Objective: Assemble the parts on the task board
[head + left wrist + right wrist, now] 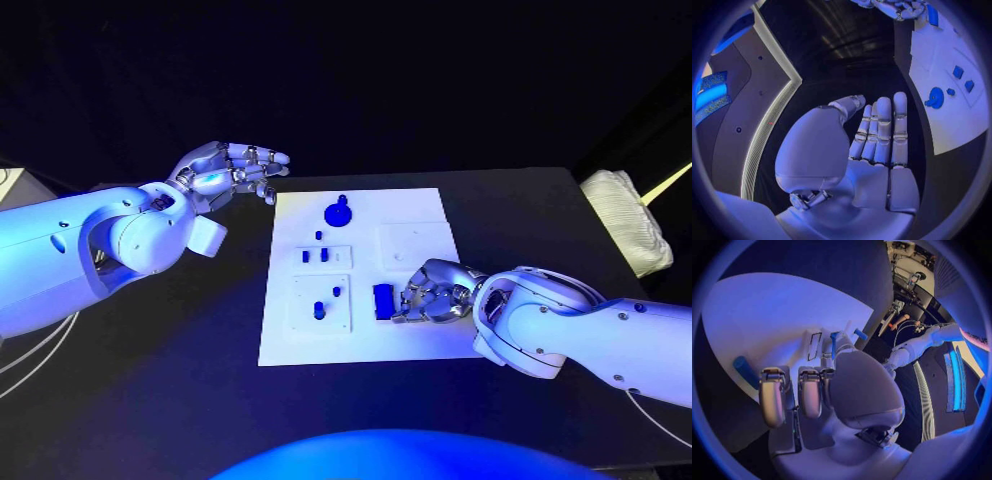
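The left hand (231, 168) is hovering off the far left corner of the task board (418, 215), fingers straight and together around nothing, likely parked clear so the plate stays free. On the board, a round blue part (338, 213) is lying at the far end, with small blue parts (323, 256) sitting in the recessed plates nearer in. The right hand (430, 292) is hovering over the near right area, fingers curling beside a blue block (382, 301); whether it is actually gripping the block I cannot tell, though it looks poised to seat it.
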### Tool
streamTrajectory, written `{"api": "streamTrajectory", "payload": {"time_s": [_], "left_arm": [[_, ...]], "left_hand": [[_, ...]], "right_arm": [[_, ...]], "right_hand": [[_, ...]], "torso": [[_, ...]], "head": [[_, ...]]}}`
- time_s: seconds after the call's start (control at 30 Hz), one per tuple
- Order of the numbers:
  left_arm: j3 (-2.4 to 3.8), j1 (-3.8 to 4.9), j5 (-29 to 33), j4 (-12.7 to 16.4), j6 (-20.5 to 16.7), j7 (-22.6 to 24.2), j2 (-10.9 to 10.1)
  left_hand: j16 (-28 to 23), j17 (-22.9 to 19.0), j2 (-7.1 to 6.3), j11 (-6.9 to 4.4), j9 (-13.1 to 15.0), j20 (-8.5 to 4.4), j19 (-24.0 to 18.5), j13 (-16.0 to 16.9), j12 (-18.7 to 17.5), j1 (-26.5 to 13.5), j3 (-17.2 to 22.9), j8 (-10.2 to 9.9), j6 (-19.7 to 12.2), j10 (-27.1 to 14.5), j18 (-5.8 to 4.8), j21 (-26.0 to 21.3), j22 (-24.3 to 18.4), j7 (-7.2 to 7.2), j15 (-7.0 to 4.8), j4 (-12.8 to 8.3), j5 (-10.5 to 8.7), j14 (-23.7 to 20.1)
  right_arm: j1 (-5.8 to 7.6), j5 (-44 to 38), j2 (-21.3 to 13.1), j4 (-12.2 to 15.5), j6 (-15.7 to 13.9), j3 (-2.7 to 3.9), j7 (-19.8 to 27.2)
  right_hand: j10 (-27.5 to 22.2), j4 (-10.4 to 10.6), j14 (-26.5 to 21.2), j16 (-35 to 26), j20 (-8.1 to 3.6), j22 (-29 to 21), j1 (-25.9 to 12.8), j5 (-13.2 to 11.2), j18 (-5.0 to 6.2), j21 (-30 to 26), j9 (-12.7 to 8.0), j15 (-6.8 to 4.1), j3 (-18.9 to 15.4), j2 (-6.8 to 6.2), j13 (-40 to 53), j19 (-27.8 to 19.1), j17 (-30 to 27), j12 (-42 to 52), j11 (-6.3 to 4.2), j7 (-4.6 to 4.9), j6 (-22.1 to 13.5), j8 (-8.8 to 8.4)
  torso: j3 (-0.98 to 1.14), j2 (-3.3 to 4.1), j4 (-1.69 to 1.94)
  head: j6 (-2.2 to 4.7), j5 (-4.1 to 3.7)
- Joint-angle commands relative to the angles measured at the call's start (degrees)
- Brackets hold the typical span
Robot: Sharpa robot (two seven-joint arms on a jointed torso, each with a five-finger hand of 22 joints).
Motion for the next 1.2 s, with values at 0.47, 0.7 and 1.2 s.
{"api": "streamTrajectory", "payload": {"time_s": [0.47,0.7,1.2], "left_arm": [[0.03,0.01,0.3,0.1,0.7,0.3,0.0],[0.03,0.01,0.3,0.1,1.0,0.7,0.0],[0.03,-0.01,0.5,0.1,1.4,1.4,-0.1]], "left_hand": [[-0.2,-0.1,0.09,-0.34,0.0,-0.24,0.4,-0.1,0.4,0.6,0.4,0.1,0.4,0.1,0.87,0.1,0.1,-0.06,-0.13,0.0,0.35,-0.4],[-0.2,-0.1,-0.56,-0.21,-0.1,-0.16,0.2,-0.2,0.4,-0.3,-0.1,0.0,0.4,0.1,0.78,0.1,0.2,0.04,0.03,0.3,0.12,-0.4],[-0.1,-0.1,-1.76,-0.19,-0.1,0.1,0.0,-0.3,0.5,-1.9,-1.5,-0.2,0.1,-0.1,0.79,-0.5,-0.1,0.0,0.18,1.4,-0.07,-0.4]], "right_arm": [[0.17,1.9,-3.8,2.3,-2.9,0.01,5.7],[0.94,4.0,-9.0,4.4,-6.2,0.02,11.0],[0.76,-10.8,-16.0,2.7,-10.9,-0.09,6.6]], "right_hand": [[5.6,0.3,6.1,0.2,-0.23,14.5,-1.9,-0.5,0.03,-0.2,-0.1,-0.28,0.1,-0.74,14.7,5.6,15.1,-0.1,-0.18,0.0,-0.2,0.09],[5.4,0.0,6.1,0.2,0.74,14.2,-1.4,-0.7,0.26,-1.5,-1.8,1.08,1.9,-1.99,14.4,5.3,15.1,-0.8,1.56,2.09,-4.0,-3.62],[4.5,0.3,6.1,0.2,2.17,14.1,-2.9,-2.4,0.38,-2.1,-3.2,2.49,3.9,-6.11,13.6,5.1,15.1,-2.5,3.08,3.75,-4.9,-7.29]], "torso": [[-0.01,-0.02,0.01],[-0.03,-0.04,-0.05],[-0.04,-0.19,-0.33]], "head": [[0.29,-0.04],[0.64,-0.37],[0.92,-1.53]]}}
